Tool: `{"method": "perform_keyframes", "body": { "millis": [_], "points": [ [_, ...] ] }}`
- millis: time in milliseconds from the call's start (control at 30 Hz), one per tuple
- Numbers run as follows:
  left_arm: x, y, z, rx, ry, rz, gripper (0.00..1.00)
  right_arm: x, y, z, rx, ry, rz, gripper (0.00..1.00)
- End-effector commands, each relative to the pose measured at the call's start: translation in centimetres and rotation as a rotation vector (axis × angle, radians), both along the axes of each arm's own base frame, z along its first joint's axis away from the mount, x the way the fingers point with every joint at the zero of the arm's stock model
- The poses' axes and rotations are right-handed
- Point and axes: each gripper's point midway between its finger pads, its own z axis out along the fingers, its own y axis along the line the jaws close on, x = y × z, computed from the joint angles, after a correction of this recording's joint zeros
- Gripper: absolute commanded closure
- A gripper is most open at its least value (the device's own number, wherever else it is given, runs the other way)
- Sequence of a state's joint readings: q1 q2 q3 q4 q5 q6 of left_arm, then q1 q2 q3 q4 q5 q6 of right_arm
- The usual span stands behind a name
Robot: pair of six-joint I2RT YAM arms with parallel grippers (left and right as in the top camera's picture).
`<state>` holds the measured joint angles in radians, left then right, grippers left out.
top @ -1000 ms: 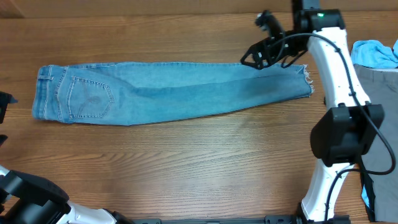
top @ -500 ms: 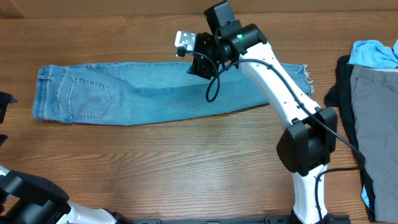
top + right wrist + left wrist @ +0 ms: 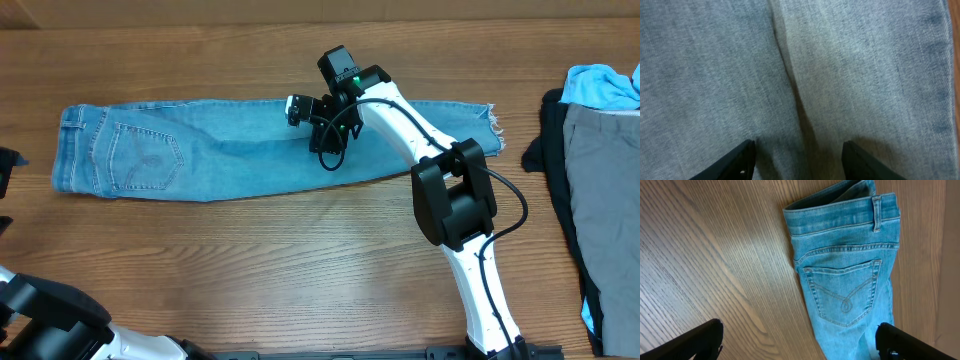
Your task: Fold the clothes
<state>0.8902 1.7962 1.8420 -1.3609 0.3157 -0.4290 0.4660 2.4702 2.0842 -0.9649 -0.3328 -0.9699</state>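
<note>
The light-blue jeans (image 3: 230, 150) lie flat across the table, folded lengthwise, waistband at the left, frayed hems at the right. My right gripper (image 3: 322, 120) is open, low over the middle of the legs; its view shows only denim (image 3: 840, 75) between the two fingers (image 3: 799, 160). My left gripper (image 3: 799, 340) is open at the far left, above the table beside the waistband and back pocket (image 3: 845, 292).
A pile of other clothes lies at the right edge: a sky-blue garment (image 3: 603, 85), a grey one (image 3: 603, 170) and a black one (image 3: 550, 140). Bare wooden table (image 3: 300, 270) lies in front of the jeans.
My right arm has swung from the hem end at the right to the middle of the jeans and lowered onto them. The jeans and left arm have not moved.
</note>
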Motion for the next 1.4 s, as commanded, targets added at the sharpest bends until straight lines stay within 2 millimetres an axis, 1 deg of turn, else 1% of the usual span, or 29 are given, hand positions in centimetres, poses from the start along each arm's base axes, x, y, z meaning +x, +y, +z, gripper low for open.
{"method": "perform_keyframes", "body": {
  "millis": [0,100,133,233,267,400,467,567,733,900,1000,1167,1233,1367],
  "points": [
    [0.3,-0.2,1.1,0.01,-0.031,0.009,0.0,0.3,0.5,1.5,0.022,-0.03,0.013,0.45],
    [0.3,-0.2,1.1,0.01,-0.031,0.009,0.0,0.2,0.5,1.5,0.021,-0.026,0.013,0.58],
    [0.3,-0.2,1.1,0.01,-0.031,0.009,0.0,0.2,0.5,1.5,0.02,-0.026,0.013,0.59],
    [0.3,-0.2,1.1,0.01,-0.031,0.009,0.0,0.0,0.4,1.5,0.018,-0.02,0.013,0.69],
    [0.3,-0.2,1.1,0.01,-0.031,0.009,0.0,0.0,0.4,1.4,0.017,-0.019,0.013,0.7],
    [0.3,-0.2,1.1,0.01,-0.031,0.009,0.0,-0.3,0.3,1.3,0.01,-0.004,0.013,0.7],
    [0.3,-0.2,1.1,0.01,-0.031,0.009,0.0,-0.5,0.1,1.3,0.005,0.006,0.013,0.66],
    [0.3,-0.2,1.1,0.01,-0.031,0.009,0.0,-0.7,0.1,1.2,0.001,0.012,0.013,0.64],
    [0.3,-0.2,1.1,0.01,-0.031,0.009,0.0,-0.6,0.1,1.2,0.002,0.011,0.013,0.64],
    [0.3,-0.2,1.1,0.01,-0.031,0.009,0.0,-0.9,-0.1,0.4,-0.008,0.031,0.013,0.65],
    [0.3,-0.2,1.1,0.01,-0.031,0.009,0.0,-0.9,0.0,0.3,-0.007,0.031,0.012,0.66],
    [0.3,-0.2,1.1,0.01,-0.031,0.009,0.0,-0.8,0.0,0.4,-0.005,0.027,0.009,0.76],
    [0.3,-0.2,1.1,0.01,-0.031,0.009,0.0,-0.8,0.0,0.4,-0.005,0.028,0.009,0.78],
    [0.3,-0.2,1.1,0.01,-0.031,0.009,0.0,-0.8,0.0,0.4,-0.006,0.028,0.009,0.86]
  ]
}}
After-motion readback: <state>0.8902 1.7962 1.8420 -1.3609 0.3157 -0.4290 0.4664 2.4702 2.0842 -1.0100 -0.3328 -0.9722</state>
